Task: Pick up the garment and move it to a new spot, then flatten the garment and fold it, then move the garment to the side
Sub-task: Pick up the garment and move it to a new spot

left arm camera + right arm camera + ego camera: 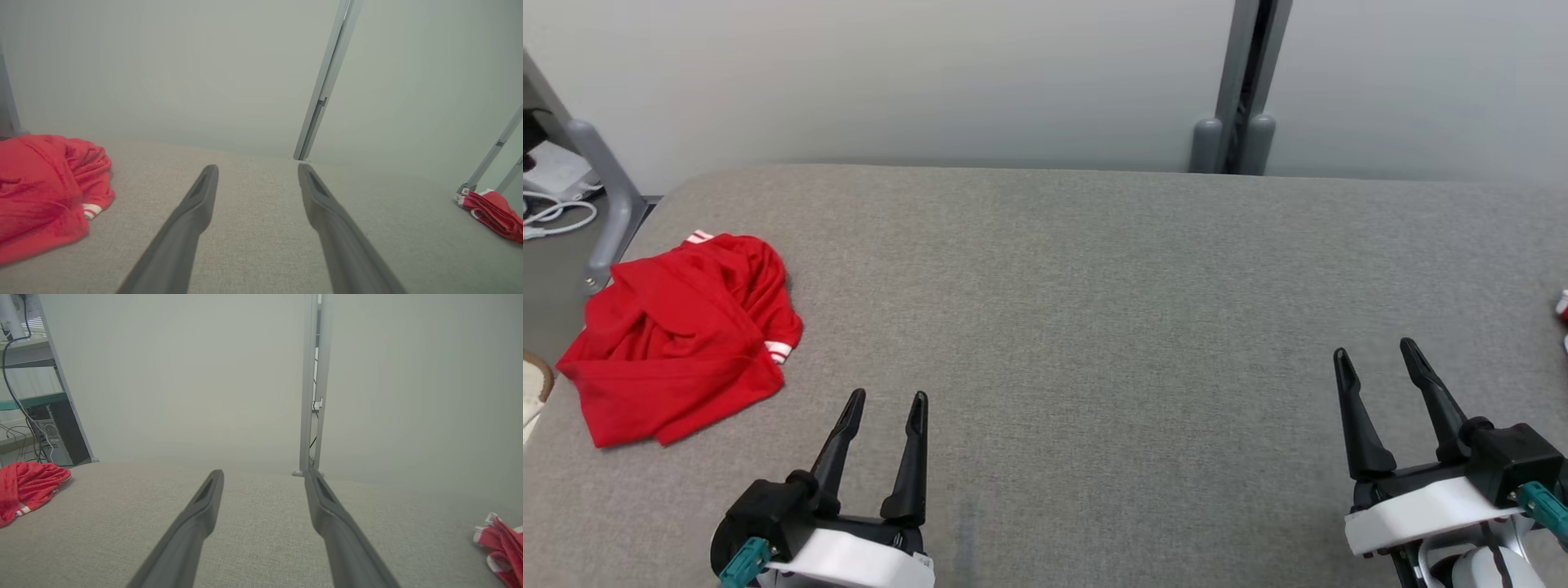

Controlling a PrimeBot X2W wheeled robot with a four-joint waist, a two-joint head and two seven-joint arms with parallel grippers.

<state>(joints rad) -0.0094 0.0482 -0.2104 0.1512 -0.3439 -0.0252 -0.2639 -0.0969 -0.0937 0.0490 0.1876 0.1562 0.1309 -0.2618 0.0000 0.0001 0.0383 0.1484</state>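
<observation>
No lettering or number is showing legibly: the garment (678, 335) is lying crumpled with only plain red cloth and striped trim facing out, and no label, brand or sign is appearing readable anywhere else.

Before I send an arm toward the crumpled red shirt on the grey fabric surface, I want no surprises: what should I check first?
1. The left gripper is open, holding nothing: ok.
2. The right gripper is open, holding nothing: ok.
3. The crumpled red shirt with red-and-white striped cuffs lies free on the grey fabric surface, nothing on it: ok.
4. Bare fabric between the left gripper and the shirt: ok.
5. The second red-and-white garment sits far off at the surface's right edge: ok.
6. Collar or hem to grasp: cannot tell, the shirt is bunched.
</observation>
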